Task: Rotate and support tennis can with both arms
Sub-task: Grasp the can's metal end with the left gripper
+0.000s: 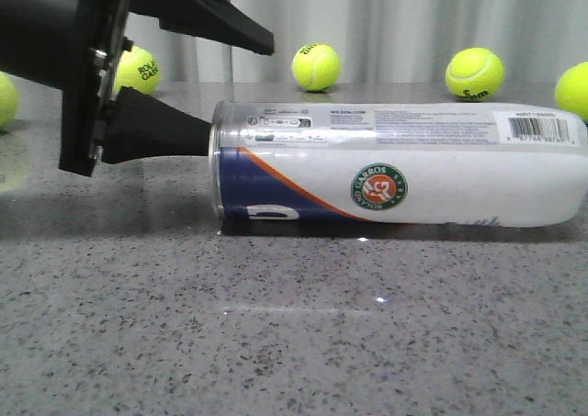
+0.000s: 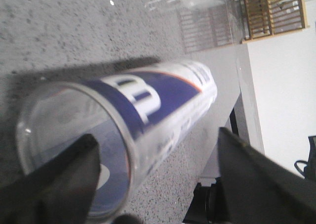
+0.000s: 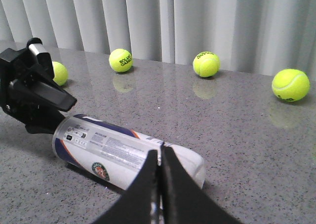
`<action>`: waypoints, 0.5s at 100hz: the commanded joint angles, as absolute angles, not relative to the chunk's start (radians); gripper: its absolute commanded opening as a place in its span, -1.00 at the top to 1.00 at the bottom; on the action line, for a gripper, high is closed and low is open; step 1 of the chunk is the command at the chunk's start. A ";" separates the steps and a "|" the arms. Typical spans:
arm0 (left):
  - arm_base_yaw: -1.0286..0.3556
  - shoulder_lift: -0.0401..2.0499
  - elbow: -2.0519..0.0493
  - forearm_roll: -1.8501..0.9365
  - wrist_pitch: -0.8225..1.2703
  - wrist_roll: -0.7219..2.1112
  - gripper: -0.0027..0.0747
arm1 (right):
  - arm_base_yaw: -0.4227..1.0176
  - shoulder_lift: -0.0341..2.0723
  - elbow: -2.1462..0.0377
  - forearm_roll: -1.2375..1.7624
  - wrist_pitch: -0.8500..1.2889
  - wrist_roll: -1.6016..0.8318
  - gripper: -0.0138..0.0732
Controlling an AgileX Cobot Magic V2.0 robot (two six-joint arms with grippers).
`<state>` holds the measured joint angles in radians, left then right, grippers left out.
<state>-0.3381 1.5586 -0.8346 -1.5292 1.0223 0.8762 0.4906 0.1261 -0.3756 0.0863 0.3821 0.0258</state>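
The tennis can [image 1: 395,163] lies on its side on the grey table, open silver-rimmed end to the left, Roland Garros logo facing the front camera. My left gripper [image 1: 241,85] is open at that end. Its lower finger [image 1: 165,127] points into the can's mouth, and its upper finger [image 1: 220,21] stands above the can. In the left wrist view the can [image 2: 163,98] runs away from the open left gripper [image 2: 157,135], whose jaws straddle the rim. My right gripper [image 3: 159,152] is shut and empty, seen over the can [image 3: 113,147] near its closed end. It is out of the front view.
Several yellow-green tennis balls lie along the back of the table by the curtain, among them one [image 1: 315,66] behind the can, one [image 1: 474,73] at the right and one [image 1: 138,70] behind my left gripper. The table's edge [image 2: 242,85] shows in the left wrist view.
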 commanded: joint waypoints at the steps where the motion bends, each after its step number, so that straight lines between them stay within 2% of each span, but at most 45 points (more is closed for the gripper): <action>1: -0.357 1.551 -0.874 -1.606 1.089 0.918 0.06 | 0.485 0.136 -0.402 0.087 0.306 0.025 0.82; 17: -0.359 1.559 -0.876 -1.649 1.101 0.943 0.66 | 0.485 0.136 -0.402 0.087 0.306 0.025 0.82; 29: -0.359 1.559 -0.876 -1.690 1.147 0.993 0.96 | 0.485 0.136 -0.402 0.087 0.306 0.025 0.82; 50: -0.359 1.534 -0.876 -1.740 1.209 1.081 0.98 | 0.485 0.136 -0.402 0.087 0.306 0.025 0.82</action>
<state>-0.3521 1.5868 -0.8466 -1.6619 1.1447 1.0538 0.4906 0.1261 -0.3756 0.0863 0.3821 0.0258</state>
